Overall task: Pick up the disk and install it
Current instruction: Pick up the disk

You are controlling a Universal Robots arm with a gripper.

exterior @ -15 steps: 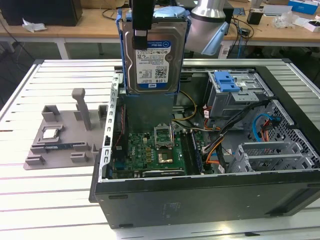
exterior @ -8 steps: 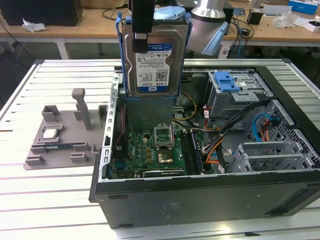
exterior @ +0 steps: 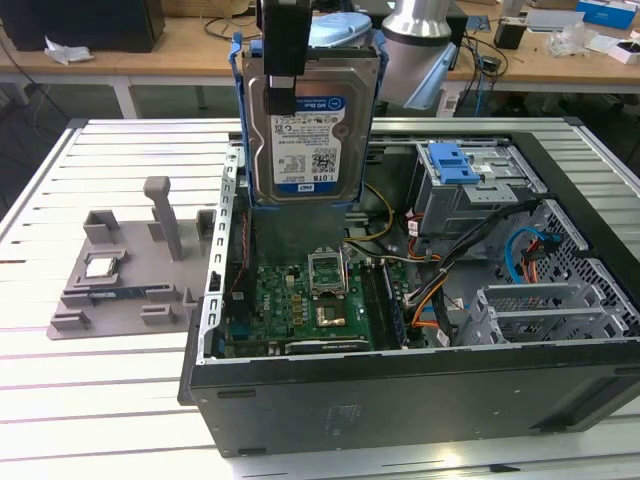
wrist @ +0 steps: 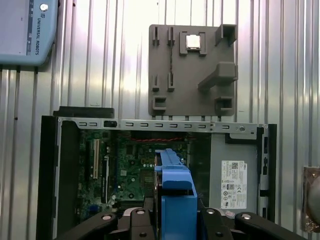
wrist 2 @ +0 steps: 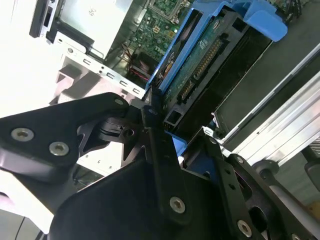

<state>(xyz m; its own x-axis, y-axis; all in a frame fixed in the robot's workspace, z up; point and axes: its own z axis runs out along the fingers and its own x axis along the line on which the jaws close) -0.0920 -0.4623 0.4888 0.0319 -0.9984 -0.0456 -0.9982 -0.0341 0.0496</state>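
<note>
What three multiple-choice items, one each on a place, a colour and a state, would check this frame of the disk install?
1. Where is the disk?
A. inside a cardboard box
B. upright above the open computer case
C. flat on a shelf

2. What colour are the rails framing it?
A. red
B. yellow
C. blue

3. How is the pincer?
A. shut on the disk
B. open, away from the disk
C. shut on a screwdriver

Answers:
1 B: the exterior view shows it label-out over the motherboard.
2 C: blue plastic lines both its sides.
3 A: in the second wrist view the black fingers clamp its edge.
</note>
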